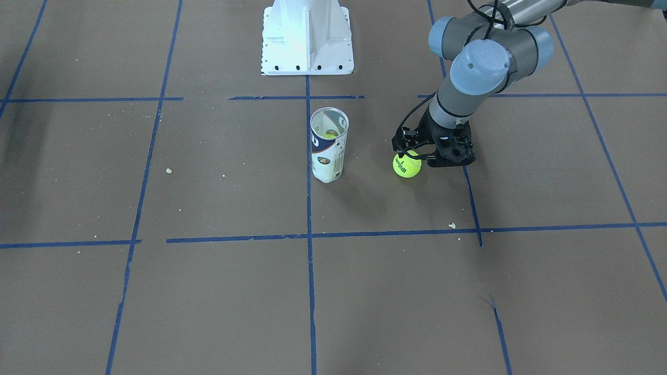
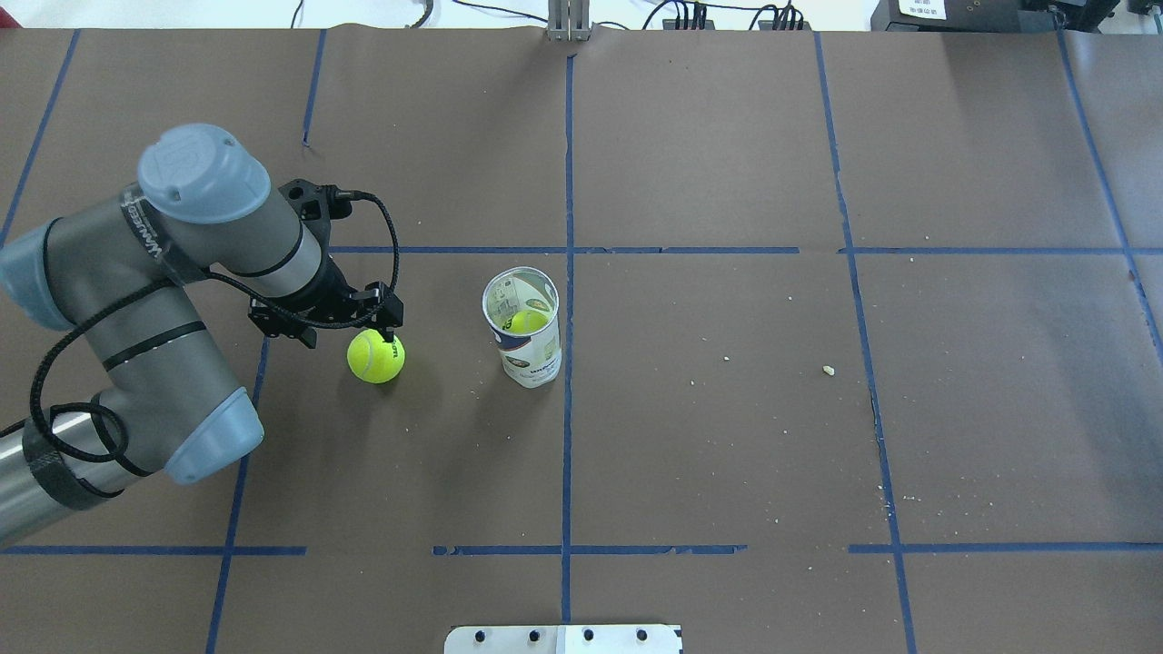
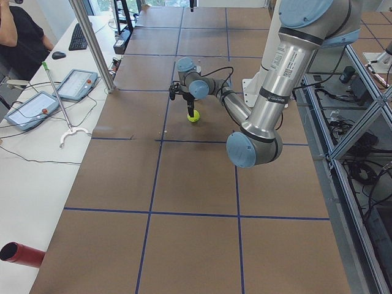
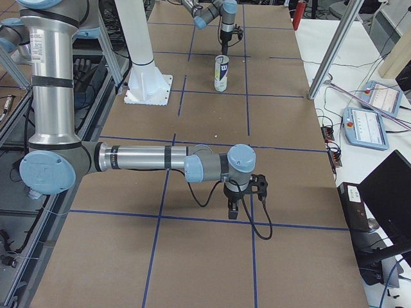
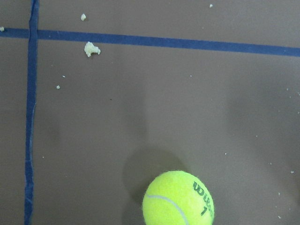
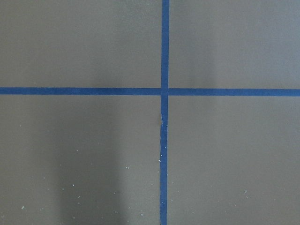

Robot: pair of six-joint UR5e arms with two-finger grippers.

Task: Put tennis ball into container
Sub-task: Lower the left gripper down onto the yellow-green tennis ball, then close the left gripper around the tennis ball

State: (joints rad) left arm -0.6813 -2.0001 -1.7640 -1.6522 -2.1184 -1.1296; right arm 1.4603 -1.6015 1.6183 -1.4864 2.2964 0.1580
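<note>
Tennis ball (image 2: 375, 356) sits just below left gripper (image 2: 363, 334), near upright container (image 2: 530, 359).

Bare worktop (image 2: 445, 400) separates tennis ball (image 2: 375, 356) from upright container (image 2: 529, 356), whose mouth is clear overhead, though a second ball (image 2: 526, 321) seemingly sits inside.

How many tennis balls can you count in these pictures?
2. One tennis ball is at the left gripper, beside the container. The other sits inside the container. More could be hidden behind its label.
</note>
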